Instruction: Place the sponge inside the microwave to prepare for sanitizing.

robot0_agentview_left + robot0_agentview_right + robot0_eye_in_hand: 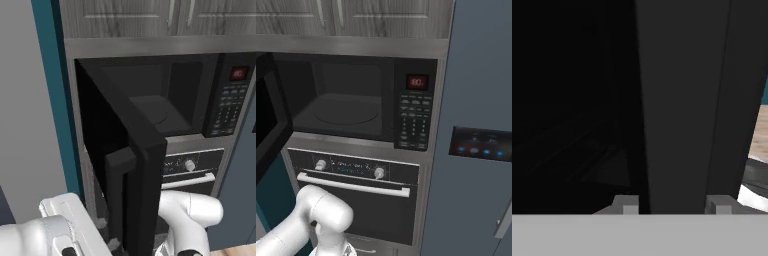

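The microwave (165,107) (346,102) is built in at chest height, its cavity open and bare around the round turntable. Its black door (125,150) is swung far out to the left, with a boxy handle (116,195) on its face. In the hand view my gripper (676,205) straddles a dark upright slab of that door (682,100). One fingertip (630,205) sits on each side of the slab, open around it. The arm (187,212) reaches down low behind the door. The sponge is out of view.
Below the microwave is a black oven (353,200) with two knobs and a bar handle (353,185). Grey cabinets (356,17) hang above. A tall blue-grey panel with a lit display (478,142) stands at the right, a teal wall strip (52,100) at the left.
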